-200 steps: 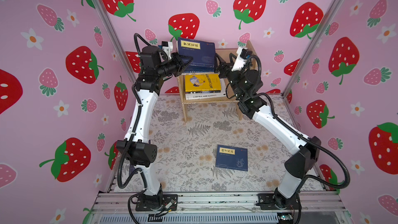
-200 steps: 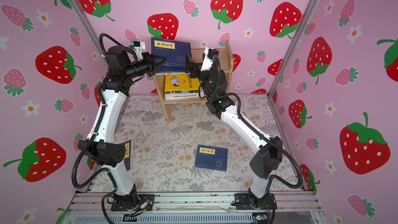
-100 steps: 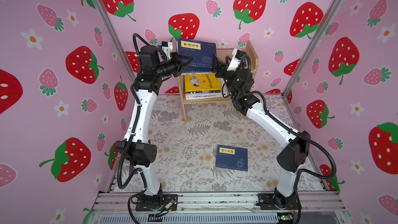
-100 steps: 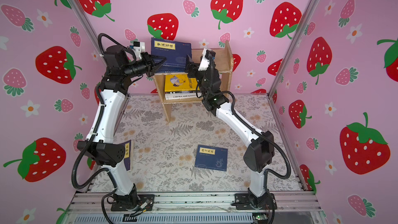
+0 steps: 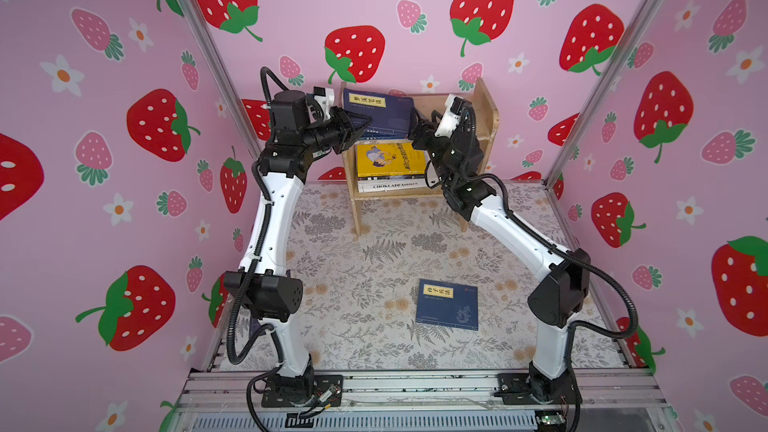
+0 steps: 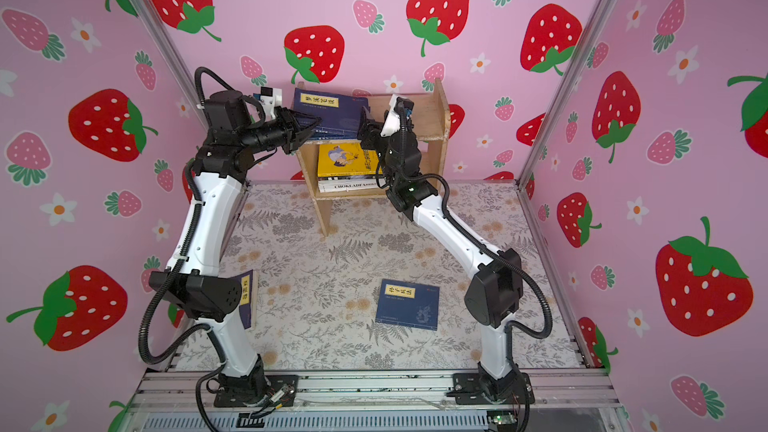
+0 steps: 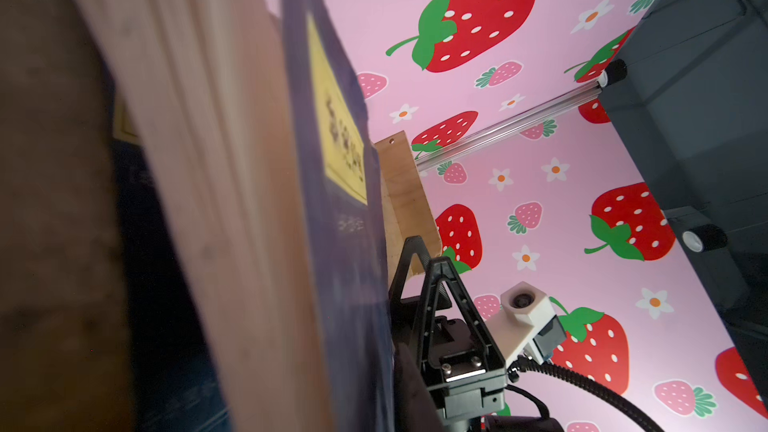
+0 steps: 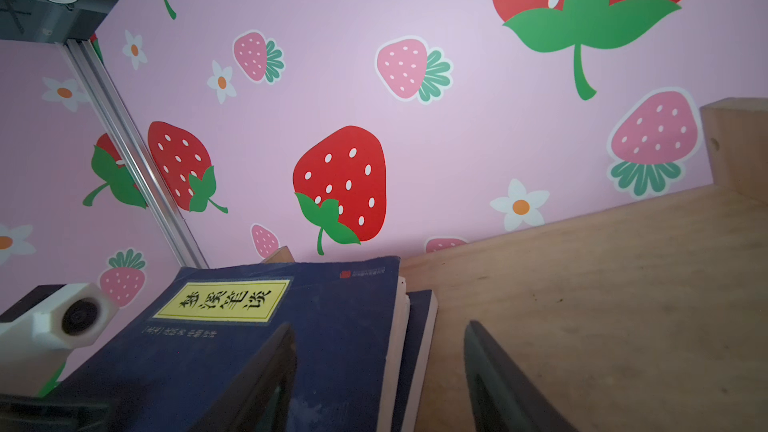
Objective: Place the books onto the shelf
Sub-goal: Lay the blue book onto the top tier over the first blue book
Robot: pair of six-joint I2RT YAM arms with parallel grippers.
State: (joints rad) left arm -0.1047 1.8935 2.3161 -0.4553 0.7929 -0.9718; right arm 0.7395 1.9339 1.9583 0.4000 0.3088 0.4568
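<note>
1. On the upper tier of the shelf, the top navy book lies tilted on a second navy book, towards the left end. It lies lower than it did a second ago.
2. The left gripper sits at that book's front left corner, as before. Whether it pinches the cover or has let go I cannot tell, since the left wrist view shows only page edges and cover up close.
3. The right gripper has slid leftwards along the tier since the earlier frames and now reaches the book's right edge. Its fingers stand apart, one above the navy cover and the other above bare board, gripping nothing.
4. The right arm's elbow has swung slightly inward.
5. On the lower tier, the yellow cartoon book rests on the white Chokladfabriken book, unchanged.
6. On the floral mat, a loose navy book lies flat in the same spot. Another book shows partly behind the left arm's elbow in a top view.
</note>
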